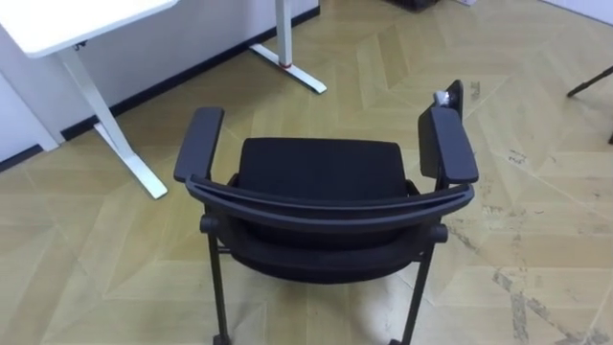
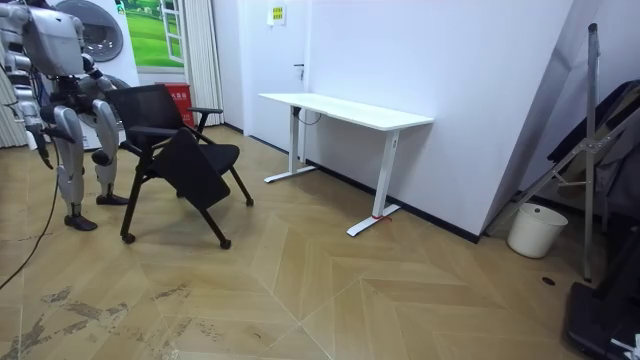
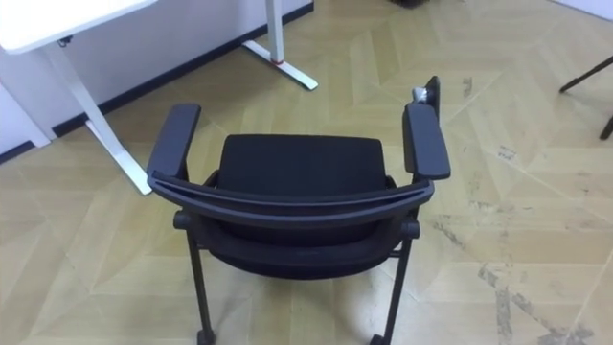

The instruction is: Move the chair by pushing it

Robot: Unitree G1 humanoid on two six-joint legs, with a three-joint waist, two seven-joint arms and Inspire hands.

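**Item:** black chair (image 1: 321,168) with 2 padded armrests, a curved backrest and a dark tube frame on castors.

**Eye views:** The chair is seen from above and behind. Its backrest rim is nearest the robot and its seat faces away. The left armrest (image 1: 199,144) and right armrest (image 1: 447,144) run forward on either side of the seat. A small grey knob (image 1: 441,97) sits at the front tip of the right armrest. A white desk (image 1: 77,19) stands ahead and to the left, with its T-shaped legs on the herringbone wood floor (image 1: 536,240). The chair is well apart from the desk. The floor is scuffed to the right of the chair.

**Room view:** The robot stands upright at the room view's left, directly behind the chair and facing its backrest. The chair is between the robot and the desk. The right hand (image 2: 45,150) hangs low at the robot's side, away from the chair. The left hand (image 2: 101,157) hangs just behind the backrest, below its top rim and seemingly not touching it. The right hand is released; at this distance I cannot tell whether the left hand is released or clenched. A white bucket (image 2: 527,230) stands by the wall at the room view's right.
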